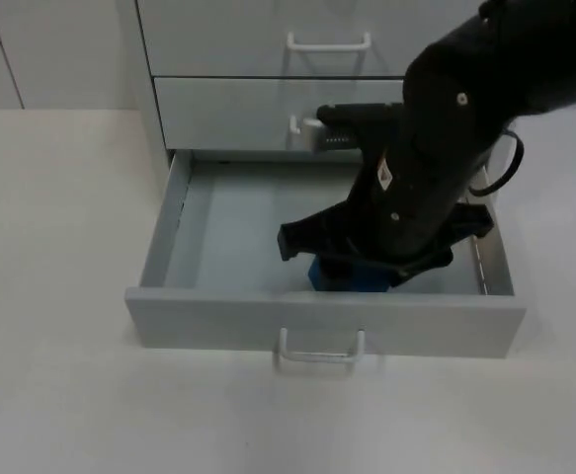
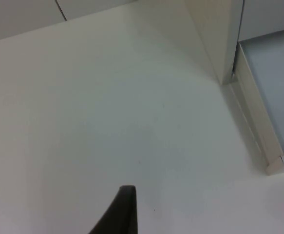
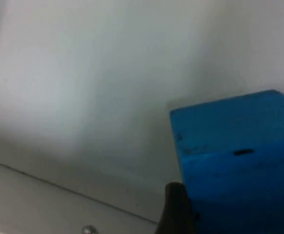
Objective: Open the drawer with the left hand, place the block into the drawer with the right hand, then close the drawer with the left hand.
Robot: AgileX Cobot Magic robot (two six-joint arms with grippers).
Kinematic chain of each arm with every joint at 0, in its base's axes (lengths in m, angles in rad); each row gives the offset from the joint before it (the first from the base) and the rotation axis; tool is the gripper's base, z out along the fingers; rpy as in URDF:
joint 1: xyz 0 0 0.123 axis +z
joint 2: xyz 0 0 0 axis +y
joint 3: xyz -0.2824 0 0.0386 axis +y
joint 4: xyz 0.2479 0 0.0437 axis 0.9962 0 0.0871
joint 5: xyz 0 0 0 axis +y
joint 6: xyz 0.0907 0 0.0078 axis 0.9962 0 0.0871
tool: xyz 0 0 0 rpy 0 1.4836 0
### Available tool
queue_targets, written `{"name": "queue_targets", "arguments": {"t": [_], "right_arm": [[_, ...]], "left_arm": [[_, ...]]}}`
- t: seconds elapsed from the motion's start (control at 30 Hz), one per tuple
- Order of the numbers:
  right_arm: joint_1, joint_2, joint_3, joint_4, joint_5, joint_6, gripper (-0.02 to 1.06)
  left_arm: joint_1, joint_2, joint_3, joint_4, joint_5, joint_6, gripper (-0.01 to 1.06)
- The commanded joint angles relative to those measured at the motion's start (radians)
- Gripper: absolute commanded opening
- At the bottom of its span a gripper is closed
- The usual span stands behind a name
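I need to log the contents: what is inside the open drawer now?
Inside the open drawer is a blue block, with the right gripper over it. The arm covers part of the drawer floor, so that part cannot be checked.

pale grey drawer (image 1: pixel 230 212): smooth, matt painted panels
white loop handle (image 1: pixel 319 352): glossy, plastic-looking
blue rectangular block (image 3: pixel 239 156): matt, faintly scuffed, dark marks
white tabletop (image 2: pixel 107 122): smooth, low sheen
black right hand (image 1: pixel 367 259): matt plastic casing
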Motion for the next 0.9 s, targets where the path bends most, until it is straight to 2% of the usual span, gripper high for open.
{"name": "queue_targets", "arguments": {"t": [0.0,0.03,0.1,0.17,0.2,0.23,0.27,0.33,0.43,0.67,0.77,0.8,0.87], "right_arm": [[0.005,0.005,-0.01,-0.007,-0.008,0.012,0.03],[0.005,0.005,-0.01,-0.007,-0.008,0.012,0.03],[0.005,0.007,-0.01,-0.009,-0.004,0.012,0.14],[0.005,0.007,-0.01,-0.009,-0.004,0.016,0.3],[0.005,0.007,-0.01,-0.009,-0.004,0.016,0.3],[0.005,0.007,-0.01,-0.009,-0.004,0.016,0.38],[0.005,0.007,-0.01,-0.009,-0.009,0.016,0.55],[0.005,0.002,-0.01,-0.009,-0.01,0.016,0.69],[0.005,-0.02,-0.01,-0.009,-0.016,0.016,0.74],[0.005,-0.129,-0.01,-0.009,0.019,-0.003,0.75],[0.005,-0.21,-0.01,-0.013,0.096,-0.016,0.75],[0.005,-0.21,-0.01,-0.013,0.096,-0.016,0.75],[0.005,-0.284,-0.01,-0.031,0.188,-0.05,0.75]], "left_arm": [[-0.006,-0.004,0.002,-0.02,-0.006,0.0,1.02],[-0.006,-0.004,0.002,-0.02,-0.006,0.0,1.02],[-0.006,-0.004,0.002,-0.02,-0.006,0.0,1.02],[-0.006,-0.004,0.002,-0.02,-0.006,0.0,1.02],[-0.006,-0.004,0.002,-0.02,-0.006,0.0,1.02],[-0.006,-0.004,0.002,-0.02,-0.006,0.0,1.02],[-0.006,-0.004,0.002,-0.02,-0.006,0.0,1.02],[-0.006,-0.004,0.002,-0.02,-0.006,0.0,1.02],[-0.006,-0.004,0.002,-0.02,-0.006,0.0,1.02],[-0.006,-0.004,0.002,-0.02,-0.006,-0.002,1.02],[-0.006,-0.004,0.002,-0.02,-0.006,-0.002,1.02],[-0.006,-0.004,0.002,-0.02,-0.006,-0.002,1.02],[-0.006,-0.004,0.002,-0.02,-0.006,-0.002,1.02]]}}
